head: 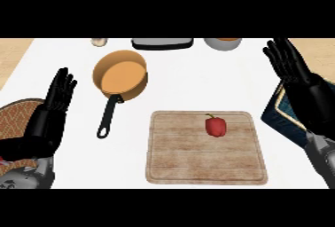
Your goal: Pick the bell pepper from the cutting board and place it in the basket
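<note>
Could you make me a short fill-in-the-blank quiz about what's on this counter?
1. The red pepper lies on the wooden ____.
2. The pan has a long handle coloured ____.
3. The left hand shows above the woven ____ at the view's left edge.
4. The right hand has its fingers ____ and holds nothing.

Missing words: board; black; basket; open
</note>
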Controlling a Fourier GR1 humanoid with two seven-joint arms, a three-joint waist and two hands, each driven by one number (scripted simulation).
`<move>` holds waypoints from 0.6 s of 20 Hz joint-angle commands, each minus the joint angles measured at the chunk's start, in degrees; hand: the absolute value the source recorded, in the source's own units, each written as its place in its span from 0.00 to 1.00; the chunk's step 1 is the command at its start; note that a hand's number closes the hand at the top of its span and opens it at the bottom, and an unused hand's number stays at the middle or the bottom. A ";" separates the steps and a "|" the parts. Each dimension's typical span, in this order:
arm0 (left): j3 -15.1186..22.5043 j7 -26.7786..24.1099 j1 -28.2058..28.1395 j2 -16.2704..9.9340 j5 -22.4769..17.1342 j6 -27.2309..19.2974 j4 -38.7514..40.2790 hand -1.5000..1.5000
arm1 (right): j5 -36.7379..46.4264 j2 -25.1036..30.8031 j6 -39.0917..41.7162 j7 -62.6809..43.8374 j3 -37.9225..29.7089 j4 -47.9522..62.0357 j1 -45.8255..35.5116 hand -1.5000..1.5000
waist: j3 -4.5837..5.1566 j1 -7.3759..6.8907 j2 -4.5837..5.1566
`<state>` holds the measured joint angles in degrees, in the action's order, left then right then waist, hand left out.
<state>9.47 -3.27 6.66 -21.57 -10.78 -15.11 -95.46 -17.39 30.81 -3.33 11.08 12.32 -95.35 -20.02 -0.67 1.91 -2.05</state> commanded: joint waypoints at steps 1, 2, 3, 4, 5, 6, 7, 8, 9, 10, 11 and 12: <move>-0.58 2.97 1.39 -0.61 0.46 1.30 0.53 0.50 | 0.66 -1.40 2.85 3.84 -0.89 2.12 0.83 1.00 | 0.64 -1.94 2.08; -0.25 4.60 1.01 -0.19 0.28 0.38 0.85 0.50 | -2.96 -0.62 6.83 3.91 -3.16 7.53 -5.26 1.00 | 0.62 -2.78 2.29; -2.84 6.89 2.14 -3.29 -1.62 2.75 3.81 0.50 | -4.40 -1.66 7.13 1.73 -2.69 8.04 -8.42 1.00 | 0.64 -3.20 2.48; -1.99 5.79 0.17 -2.82 -1.76 3.41 5.36 0.50 | -4.91 -1.72 9.48 4.98 -3.72 13.18 -11.11 1.00 | 0.60 -4.71 3.08; -3.36 9.04 1.40 -4.17 -2.58 3.63 7.51 0.50 | -7.63 -0.53 12.95 4.23 -4.57 13.50 -12.85 1.00 | 0.58 -4.66 3.27; -3.36 11.52 1.34 -5.39 -2.69 4.18 8.24 0.50 | -8.40 -0.61 15.16 5.68 -4.81 15.89 -13.98 1.00 | 0.51 -5.28 3.52; -0.84 10.51 0.66 -2.68 -2.83 4.14 8.23 0.50 | 9.32 9.65 18.20 7.10 5.90 6.05 -14.81 1.00 | 1.22 -5.38 3.54; -1.14 11.19 1.36 -2.71 -3.31 4.55 9.24 0.50 | 10.49 6.34 19.38 8.61 9.88 7.80 -13.50 1.00 | 0.85 -5.48 3.69; -0.80 12.07 0.58 -2.56 -3.25 4.36 9.47 0.50 | 15.54 4.84 17.56 10.78 13.53 6.16 -13.00 0.00 | 0.79 -5.41 3.20; -2.58 12.30 1.54 -3.70 -4.72 5.58 10.21 0.50 | 21.30 3.37 13.93 13.63 16.02 6.21 -11.96 0.00 | 0.74 -5.07 3.18; -2.54 12.23 1.76 -3.56 -4.96 6.40 12.25 0.50 | 25.36 0.41 9.85 13.53 18.90 6.24 -10.96 0.00 | 0.76 -3.82 2.93; -3.15 13.32 2.30 -3.87 -5.27 6.25 11.91 0.50 | 28.49 -4.97 5.18 14.49 21.89 7.93 -9.78 0.00 | 0.67 -3.99 2.74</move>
<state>7.33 7.65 8.08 -24.80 -14.52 -10.27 -86.10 -1.80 31.76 7.91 21.48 24.51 -87.96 -30.92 0.04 -2.40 0.86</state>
